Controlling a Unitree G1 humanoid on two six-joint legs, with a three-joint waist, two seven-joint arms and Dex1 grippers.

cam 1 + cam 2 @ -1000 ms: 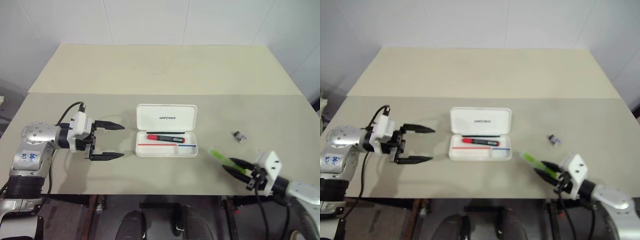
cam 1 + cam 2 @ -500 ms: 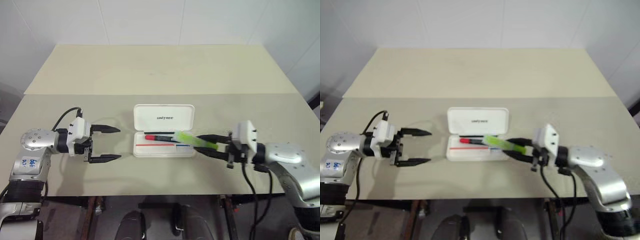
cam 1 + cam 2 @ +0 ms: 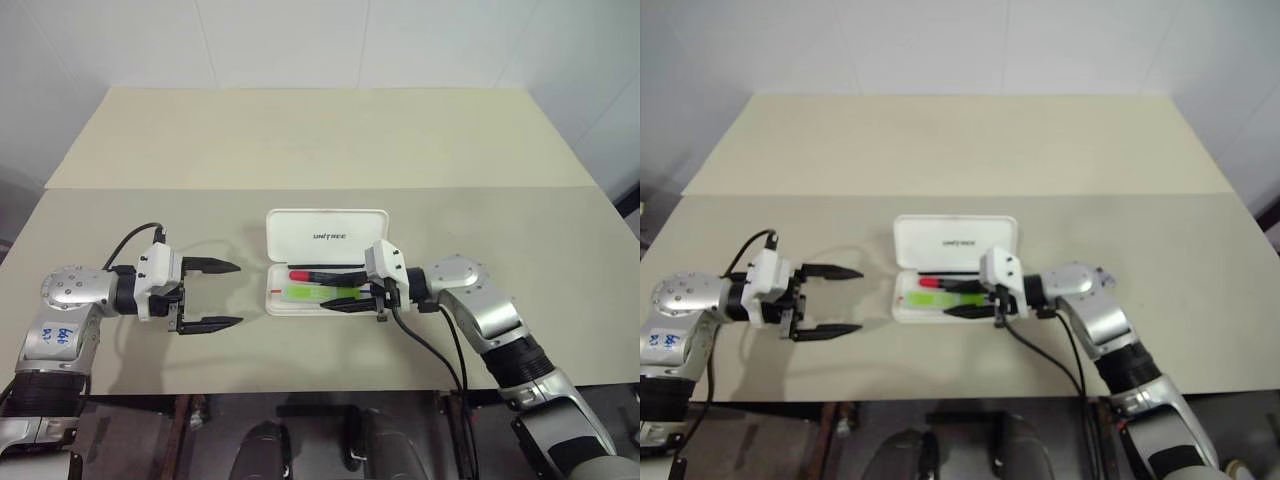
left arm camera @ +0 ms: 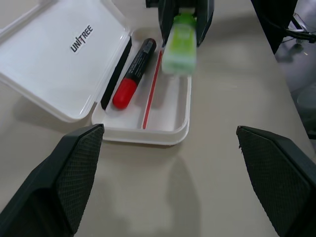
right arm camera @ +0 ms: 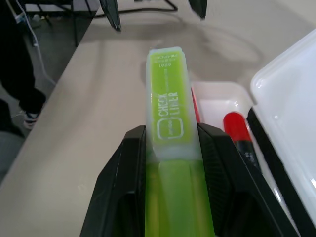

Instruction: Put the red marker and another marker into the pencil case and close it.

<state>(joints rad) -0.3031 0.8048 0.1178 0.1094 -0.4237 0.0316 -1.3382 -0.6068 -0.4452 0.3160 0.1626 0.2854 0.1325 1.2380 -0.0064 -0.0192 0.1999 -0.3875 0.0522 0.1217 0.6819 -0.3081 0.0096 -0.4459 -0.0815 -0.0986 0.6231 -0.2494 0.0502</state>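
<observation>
The white pencil case [image 3: 327, 236] lies open in the middle of the table, lid back with UNITREE lettering. In its tray [image 3: 276, 300] rests the red marker [image 3: 318, 273], red cap to the left. My right gripper [image 3: 334, 289] reaches in from the right, shut on the lime-green marker [image 3: 318, 294], which it holds lengthwise over the tray's front half, beside the red marker. Whether it touches the tray floor I cannot tell. The right wrist view shows the green marker [image 5: 168, 113] clamped between the fingers [image 5: 123, 182]. My left gripper [image 3: 238, 294] hangs open left of the case, nothing between its fingers.
The table has a paler rear half [image 3: 320, 140] behind a seam. Both arms reach in across its front edge [image 3: 300, 385]. Bare tabletop lies between the left gripper and the case.
My right arm has swung left from the table's front right corner to the case, carrying the green marker over the tray. The left gripper has stayed put and open.
</observation>
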